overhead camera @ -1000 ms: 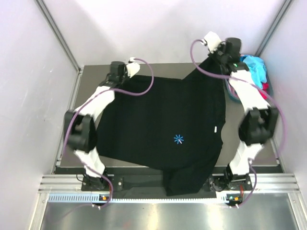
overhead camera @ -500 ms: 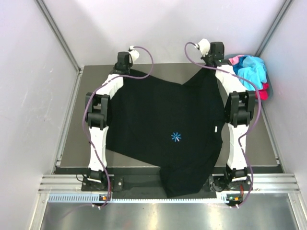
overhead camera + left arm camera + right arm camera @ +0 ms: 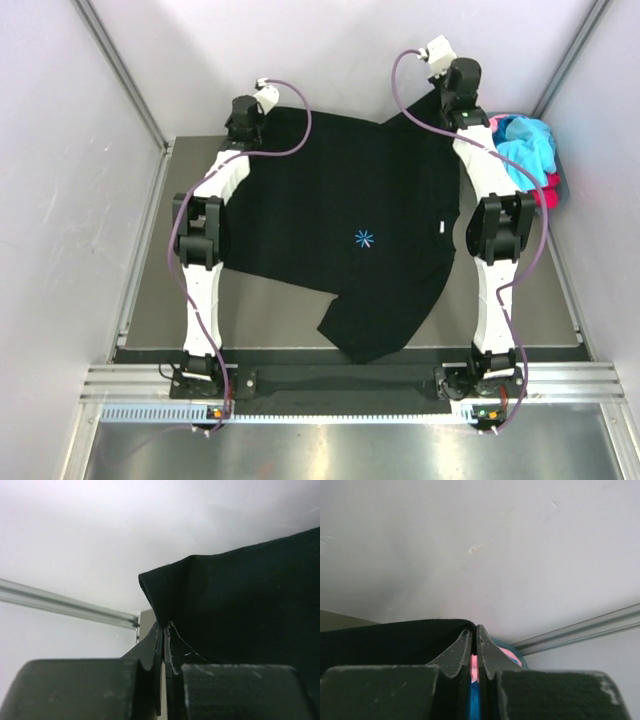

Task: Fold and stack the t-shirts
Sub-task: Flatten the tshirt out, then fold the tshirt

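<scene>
A black t-shirt (image 3: 350, 215) with a small blue star print hangs stretched between both grippers above the table, its lower end trailing toward the front edge. My left gripper (image 3: 243, 112) is shut on the shirt's far left corner; the left wrist view shows the cloth (image 3: 240, 605) pinched at the fingertips (image 3: 159, 630). My right gripper (image 3: 462, 78) is shut on the far right corner, raised high; the right wrist view shows the black hem (image 3: 395, 637) clamped between its fingers (image 3: 485, 645).
A pile of blue and pink shirts (image 3: 525, 150) lies in a basket at the back right, also seen under the right fingers (image 3: 507, 655). The grey table (image 3: 145, 280) is bordered by white walls and metal rails.
Both grippers have moved back, pulling the shirt; its lower end has been dragged off the front rail onto the table.
</scene>
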{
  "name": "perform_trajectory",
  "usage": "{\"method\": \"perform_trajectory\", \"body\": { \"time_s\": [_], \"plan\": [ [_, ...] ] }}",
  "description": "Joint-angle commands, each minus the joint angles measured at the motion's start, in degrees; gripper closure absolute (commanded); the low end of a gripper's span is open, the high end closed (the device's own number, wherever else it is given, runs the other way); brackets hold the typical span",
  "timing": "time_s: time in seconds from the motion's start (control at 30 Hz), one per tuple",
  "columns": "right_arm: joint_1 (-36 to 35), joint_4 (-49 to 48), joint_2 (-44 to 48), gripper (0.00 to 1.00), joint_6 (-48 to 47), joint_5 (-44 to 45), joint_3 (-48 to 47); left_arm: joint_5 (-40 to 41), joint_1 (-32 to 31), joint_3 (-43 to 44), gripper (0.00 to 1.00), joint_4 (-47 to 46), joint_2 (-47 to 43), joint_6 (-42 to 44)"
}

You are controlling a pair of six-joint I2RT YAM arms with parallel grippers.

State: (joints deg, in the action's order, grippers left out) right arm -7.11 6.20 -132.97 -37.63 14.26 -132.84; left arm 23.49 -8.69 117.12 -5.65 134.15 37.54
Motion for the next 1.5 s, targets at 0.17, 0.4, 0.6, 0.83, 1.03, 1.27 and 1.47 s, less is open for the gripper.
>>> {"method": "perform_trajectory", "body": {
  "time_s": [0.17,0.4,0.6,0.83,1.03,1.27,1.47],
  "plan": [
    [-0.6,0.6,-0.9,1.0,-1.3,0.9,1.4,-1.0,0.0,2.7,1.0,-8.2,1.8,1.0],
    [-1.4,8.3,4.5,1.0,-1.7,-1.3,6.3,-1.5,0.2,2.9,1.0,-5.6,2.1,0.4],
    [-1.5,16.6,12.1,1.0,-1.5,-4.2,11.0,-4.8,1.1,3.0,1.0,-1.2,-0.7,0.7],
    [-1.9,22.8,20.4,1.0,-0.7,-4.9,17.5,-12.0,2.0,0.2,1.0,9.4,-6.3,3.1],
    [-1.9,24.1,24.9,1.0,0.1,-4.1,22.4,-16.5,2.6,1.0,1.0,14.6,-6.9,1.1],
    [-1.1,24.8,24.6,1.0,0.4,-3.6,22.6,-18.1,3.1,4.5,1.0,10.4,-3.9,-4.4],
    [-0.7,25.3,23.2,1.0,0.5,-3.4,20.5,-18.3,3.1,8.3,1.0,8.6,0.1,-4.8]
  ]
}}
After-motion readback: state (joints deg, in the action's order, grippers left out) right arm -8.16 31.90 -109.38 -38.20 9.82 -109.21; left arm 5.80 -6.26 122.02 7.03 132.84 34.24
